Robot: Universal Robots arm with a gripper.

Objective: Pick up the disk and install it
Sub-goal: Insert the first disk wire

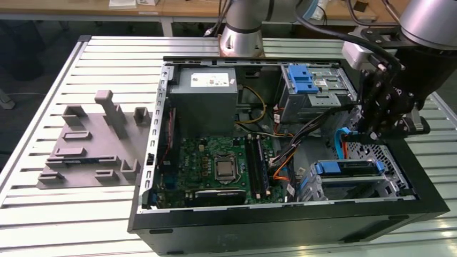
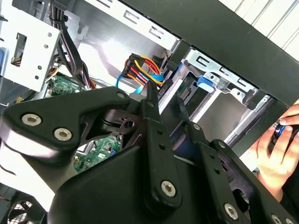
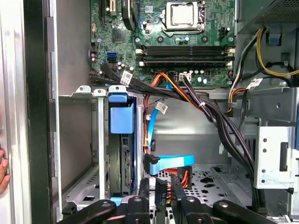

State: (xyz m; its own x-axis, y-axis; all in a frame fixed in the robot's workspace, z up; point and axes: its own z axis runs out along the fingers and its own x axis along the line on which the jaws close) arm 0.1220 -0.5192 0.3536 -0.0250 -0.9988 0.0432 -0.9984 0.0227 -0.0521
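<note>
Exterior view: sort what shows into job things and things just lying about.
Job: disk in its blue carrier; tool near it; drive cage around it.
Lying about: grey fixture block; power supply; motherboard.

One computer case (image 1: 286, 219) — one grey fixture block (image 1: 93, 144).

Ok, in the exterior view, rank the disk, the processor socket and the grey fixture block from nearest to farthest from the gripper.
From the gripper:
1. the disk, close by, at the exterior view's right.
2. the processor socket, mid-way across the case.
3. the grey fixture block, outside the case, at the exterior view's left.
</note>
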